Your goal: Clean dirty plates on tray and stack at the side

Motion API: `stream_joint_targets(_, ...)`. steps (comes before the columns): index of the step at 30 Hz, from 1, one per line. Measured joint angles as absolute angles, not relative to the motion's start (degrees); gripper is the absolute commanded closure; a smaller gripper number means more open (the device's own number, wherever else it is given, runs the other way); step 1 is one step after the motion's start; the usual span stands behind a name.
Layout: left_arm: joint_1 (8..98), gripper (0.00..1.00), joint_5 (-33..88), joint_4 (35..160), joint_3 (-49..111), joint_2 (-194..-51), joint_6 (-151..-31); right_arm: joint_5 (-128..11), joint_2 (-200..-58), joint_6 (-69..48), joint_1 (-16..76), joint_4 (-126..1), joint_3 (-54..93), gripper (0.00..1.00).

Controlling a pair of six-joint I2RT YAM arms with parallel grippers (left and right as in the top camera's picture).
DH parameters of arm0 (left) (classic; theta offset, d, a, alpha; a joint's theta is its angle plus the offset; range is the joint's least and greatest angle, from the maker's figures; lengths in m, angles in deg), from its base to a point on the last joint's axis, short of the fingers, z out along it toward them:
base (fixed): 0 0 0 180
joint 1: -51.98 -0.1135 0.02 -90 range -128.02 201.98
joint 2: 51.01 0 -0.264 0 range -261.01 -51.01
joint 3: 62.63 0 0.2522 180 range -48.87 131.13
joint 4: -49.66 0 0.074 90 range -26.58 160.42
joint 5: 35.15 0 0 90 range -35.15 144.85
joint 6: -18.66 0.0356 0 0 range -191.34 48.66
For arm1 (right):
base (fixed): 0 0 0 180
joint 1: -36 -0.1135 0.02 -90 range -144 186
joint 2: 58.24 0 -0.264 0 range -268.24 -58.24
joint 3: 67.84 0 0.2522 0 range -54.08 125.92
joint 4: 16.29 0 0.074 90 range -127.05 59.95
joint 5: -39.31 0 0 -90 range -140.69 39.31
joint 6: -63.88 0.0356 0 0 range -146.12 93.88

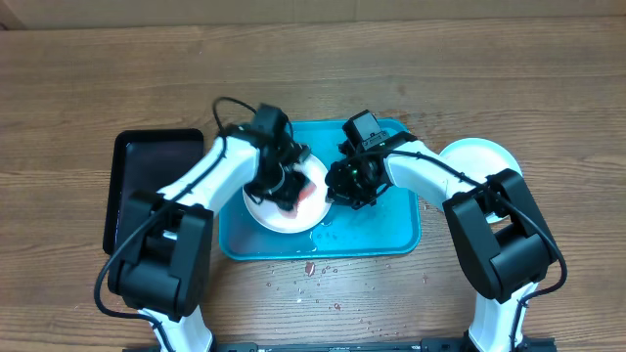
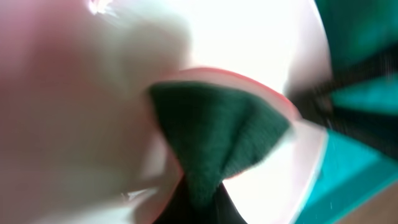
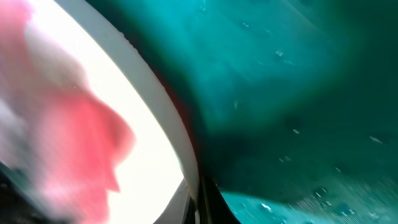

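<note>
Left tool: left gripper (image 1: 285,182), above the tray's middle, jaws closed on a dark green cloth (image 2: 217,137). The cloth narrows back toward the jaws and its broad end lies against the plate.
Right tool: right gripper (image 1: 344,188), above the tray just right of its middle, jaws fully closed at the plate's right rim. The wrist view is too blurred to tell whether the rim is pinched between them.
Plate: white plate (image 1: 279,217), flat inside the tray, left of the tray's middle and close to the tray rim nearest the robot. Both grippers reach over it.
Cloth: pink-red face of the left gripper's cloth, over the plate's right half, the side toward the tray's middle. It shows pink and blurred in the right wrist view (image 3: 87,149), and a thin red line edges the cloth in the left wrist view.
Tray: turquoise tray (image 1: 386,230), rim raised, corners rounded. Pale wet specks dot its floor right of the plate.
Second plate: white second plate (image 1: 479,156), on the table (image 1: 98,78) outside the tray's right rim, partly hidden by the right arm.
Black tray: narrow black tray (image 1: 147,166), just beside the tray's left rim, apart from it.
Drops: red drops (image 1: 309,266) on the table just outside the tray rim nearest the robot.
</note>
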State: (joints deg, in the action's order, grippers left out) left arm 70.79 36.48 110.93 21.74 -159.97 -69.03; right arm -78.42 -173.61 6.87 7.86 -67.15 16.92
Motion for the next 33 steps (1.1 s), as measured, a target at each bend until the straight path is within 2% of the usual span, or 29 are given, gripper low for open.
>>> stream_joint_targets(4, 67.2, 0.96, 39.0, 114.5, 29.3, -160.4, -72.5, -78.4, -173.0, 6.8, 9.2, -70.3, 16.9, 0.96)
stream_joint_targets(11, 64.2, 0.96, 40.6, 118.3, 40.6, -160.4, -74.8, -67.4, -167.7, 6.7, 10.5, -78.0, 16.0, 0.96)
stream_joint_targets(17, 64.4, 0.96, 40.6, 119.0, 40.6, -160.4, -75.7, -52.7, -157.4, 7.1, 9.4, -84.7, 15.9, 0.96)
stream_joint_targets(23, 65.4, 0.95, 40.6, 116.1, 37.4, -160.4, -76.1, -37.8, -148.9, 8.6, 4.5, -89.4, 16.0, 0.96)
stream_joint_targets(33, 66.0, 0.96, 40.5, 109.1, 29.0, -160.4, -80.5, -12.7, -146.1, 12.5, -6.8, -97.8, 19.2, 0.96)
